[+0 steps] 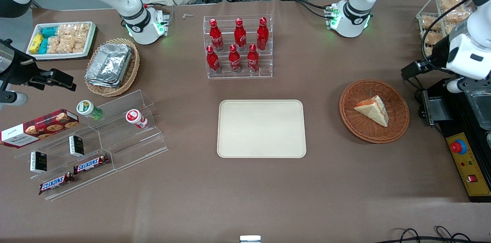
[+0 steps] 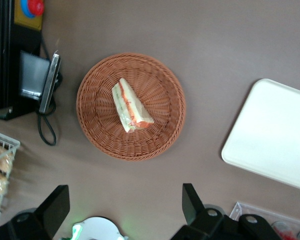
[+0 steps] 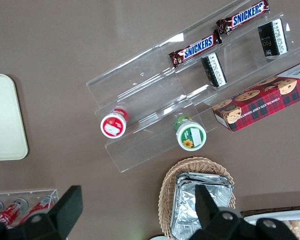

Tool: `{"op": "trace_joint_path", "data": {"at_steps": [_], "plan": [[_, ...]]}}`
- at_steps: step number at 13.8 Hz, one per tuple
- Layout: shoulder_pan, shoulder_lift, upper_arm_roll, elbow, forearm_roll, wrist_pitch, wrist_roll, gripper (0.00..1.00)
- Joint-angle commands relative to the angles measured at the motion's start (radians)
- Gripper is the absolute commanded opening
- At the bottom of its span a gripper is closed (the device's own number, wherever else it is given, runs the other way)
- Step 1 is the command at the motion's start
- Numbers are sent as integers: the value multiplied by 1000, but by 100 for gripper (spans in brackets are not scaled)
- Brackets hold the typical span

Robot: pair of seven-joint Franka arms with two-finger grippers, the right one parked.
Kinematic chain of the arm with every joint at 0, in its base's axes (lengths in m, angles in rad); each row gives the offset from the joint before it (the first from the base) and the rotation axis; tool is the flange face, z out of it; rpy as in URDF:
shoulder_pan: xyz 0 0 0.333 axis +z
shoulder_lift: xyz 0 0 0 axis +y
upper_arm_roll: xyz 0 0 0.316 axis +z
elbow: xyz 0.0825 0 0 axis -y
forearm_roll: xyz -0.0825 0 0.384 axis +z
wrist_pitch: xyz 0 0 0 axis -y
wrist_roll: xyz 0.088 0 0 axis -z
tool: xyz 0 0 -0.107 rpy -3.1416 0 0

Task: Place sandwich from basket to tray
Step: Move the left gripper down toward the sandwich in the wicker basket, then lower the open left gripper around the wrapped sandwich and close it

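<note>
The sandwich (image 2: 130, 105) lies on its side in the middle of the round basket (image 2: 97, 131), untouched, with the gripper (image 2: 121, 207) hovering high above it, its 2 fingers spread wide and empty for a descent, and the tray (image 1: 261, 150) waits bare beside the basket.

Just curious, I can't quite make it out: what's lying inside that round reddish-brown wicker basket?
One triangular white-bread sandwich with orange and green filling lies in the round reddish-brown wicker basket. The weave under it is covered. The left arm's gripper hangs open above, touching nothing.
</note>
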Motion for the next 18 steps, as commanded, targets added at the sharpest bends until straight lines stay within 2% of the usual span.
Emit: {"op": "trace_joint_path", "data": {"at_steps": [1,5,7,10,15,18], "plan": [[1,-46,31,-119,11,75,-63,100],[0,-100,68,-334,10,266,-147,100],[-5,-86,68,-406,8,325,-258,100],[-5,-77,69,-546,2,507,-283,100],[-5,67,71,-579,-4,645,-350,100],[-5,166,118,-572,-65,694,-353,100]]}}
